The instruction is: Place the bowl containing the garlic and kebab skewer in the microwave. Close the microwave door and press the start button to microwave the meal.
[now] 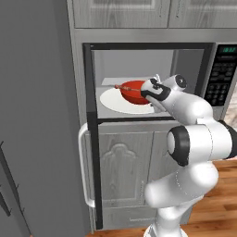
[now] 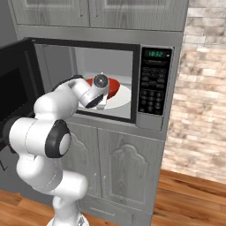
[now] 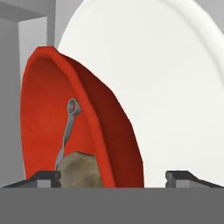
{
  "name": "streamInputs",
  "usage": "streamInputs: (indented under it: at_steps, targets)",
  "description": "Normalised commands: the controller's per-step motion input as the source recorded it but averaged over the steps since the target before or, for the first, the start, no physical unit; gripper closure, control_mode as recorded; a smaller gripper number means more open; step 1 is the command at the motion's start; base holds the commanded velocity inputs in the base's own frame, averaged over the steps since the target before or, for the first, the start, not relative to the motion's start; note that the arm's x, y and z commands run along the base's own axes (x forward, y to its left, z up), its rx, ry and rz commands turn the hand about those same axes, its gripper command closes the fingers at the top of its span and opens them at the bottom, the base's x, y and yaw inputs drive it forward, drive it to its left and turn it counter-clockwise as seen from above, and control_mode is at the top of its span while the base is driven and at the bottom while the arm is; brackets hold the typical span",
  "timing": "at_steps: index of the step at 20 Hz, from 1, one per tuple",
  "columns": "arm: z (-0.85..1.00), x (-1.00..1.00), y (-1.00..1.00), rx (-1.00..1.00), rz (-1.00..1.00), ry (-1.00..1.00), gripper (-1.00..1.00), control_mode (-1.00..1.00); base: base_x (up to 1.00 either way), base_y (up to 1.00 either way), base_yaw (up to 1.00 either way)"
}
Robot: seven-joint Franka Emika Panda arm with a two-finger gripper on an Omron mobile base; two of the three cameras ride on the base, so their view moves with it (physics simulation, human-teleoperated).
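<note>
The red bowl (image 1: 133, 94) sits on the round white plate (image 1: 113, 104) inside the open microwave (image 1: 185, 60). In the hand view the bowl (image 3: 48, 118) holds the garlic (image 3: 81, 171) and the thin kebab skewer (image 3: 68, 129) with a ring at its end. My gripper (image 3: 113, 177) is open, its fingertips (image 3: 49, 177) wide apart on either side of the bowl's near rim, not pressing it. From the left base view the gripper (image 1: 152, 85) reaches into the cavity at the bowl's right side. The microwave door (image 1: 90, 139) stands swung out to the left.
The door's white bar handle (image 1: 84, 166) juts toward the base at lower left. The keypad with its green display (image 2: 154, 84) is right of the cavity. Pale grey cabinet doors (image 2: 128, 176) sit below, a brick wall (image 2: 203, 88) at the right.
</note>
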Motion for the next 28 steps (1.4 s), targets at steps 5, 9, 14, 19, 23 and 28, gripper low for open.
streamInputs:
  at_steps: [5, 9, 14, 19, 23, 28]
  targets:
    - [0.08, -0.50, 0.00, 0.00, 0.00, 0.00, -1.00, -1.00, 0.00, 0.00, 0.00]
    - [0.64, -0.48, 0.00, 0.00, 0.04, -0.06, -1.00, -1.00, 0.00, 0.00, 0.00]
    - [0.80, -0.39, 0.00, -0.02, 0.11, -0.05, -1.00, -1.00, 0.00, 0.00, 0.00]
    - [0.08, -1.00, 0.00, -0.28, 0.34, 0.02, -1.00, -1.00, 0.00, 0.00, 0.00]
    - [0.00, -1.00, 0.00, -0.41, 0.50, 0.02, -1.00, -1.00, 0.00, 0.00, 0.00]
    - [0.05, -1.00, 0.10, -0.46, 0.55, 0.00, -1.00, -1.00, 0.00, 0.00, 0.00]
